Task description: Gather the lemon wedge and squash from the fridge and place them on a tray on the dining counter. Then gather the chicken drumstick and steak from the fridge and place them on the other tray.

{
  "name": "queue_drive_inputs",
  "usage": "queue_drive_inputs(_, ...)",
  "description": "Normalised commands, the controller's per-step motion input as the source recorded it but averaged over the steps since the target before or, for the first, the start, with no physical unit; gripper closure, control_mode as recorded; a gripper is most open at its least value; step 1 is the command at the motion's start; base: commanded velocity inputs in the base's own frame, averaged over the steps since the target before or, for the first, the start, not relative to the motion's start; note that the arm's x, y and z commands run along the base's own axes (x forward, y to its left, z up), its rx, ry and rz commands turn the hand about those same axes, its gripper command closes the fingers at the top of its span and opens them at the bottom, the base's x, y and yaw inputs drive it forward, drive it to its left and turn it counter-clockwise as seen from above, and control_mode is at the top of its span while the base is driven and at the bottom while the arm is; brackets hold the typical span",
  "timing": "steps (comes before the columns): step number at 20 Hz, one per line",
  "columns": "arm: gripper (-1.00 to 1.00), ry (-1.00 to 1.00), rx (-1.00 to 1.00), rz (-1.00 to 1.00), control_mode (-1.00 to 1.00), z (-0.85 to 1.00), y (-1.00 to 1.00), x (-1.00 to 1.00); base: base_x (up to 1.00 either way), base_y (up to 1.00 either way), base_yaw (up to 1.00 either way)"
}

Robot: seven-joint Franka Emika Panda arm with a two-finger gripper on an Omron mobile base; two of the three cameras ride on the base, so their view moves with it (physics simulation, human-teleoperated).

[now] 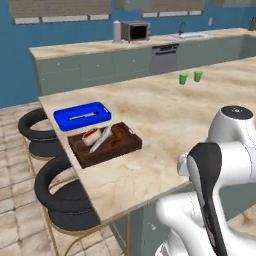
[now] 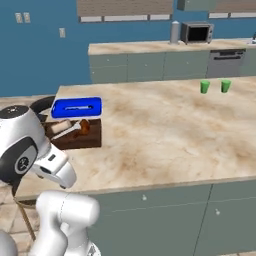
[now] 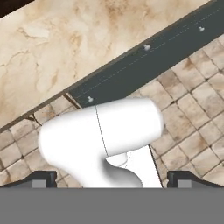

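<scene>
Although the contents are small and blurred, the brown tray (image 1: 106, 146) beside the blue tray (image 1: 82, 116), at the left of the dining counter (image 1: 165, 120), appears to hold the steak (image 1: 90, 135) and chicken drumstick (image 1: 116, 134). Both are soft and slick; grip across the middle. Rightward, the arm is folded low, and the gripper (image 3: 111, 177) points at the floor, its jaws fully apart and empty.

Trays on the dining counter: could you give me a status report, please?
Gripper open, empty. Dark brown wooden tray holds meat; blue plastic tray alongside. A knife on each tray.
</scene>
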Motion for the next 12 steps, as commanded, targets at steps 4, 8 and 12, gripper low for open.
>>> queue_drive_inputs(4,-1.00,0.00,0.00,0.00,1.00,0.00,0.00,0.00,-0.51,-0.03,-0.58)
queue_drive_inputs(8,-1.00,0.00,0.00,0.00,1.00,0.00,0.00,0.00,-0.13,-0.26,-0.61)
queue_drive_inputs(12,-1.00,0.00,0.00,0.00,1.00,0.00,0.00,0.00,0.15,-0.51,-0.59)
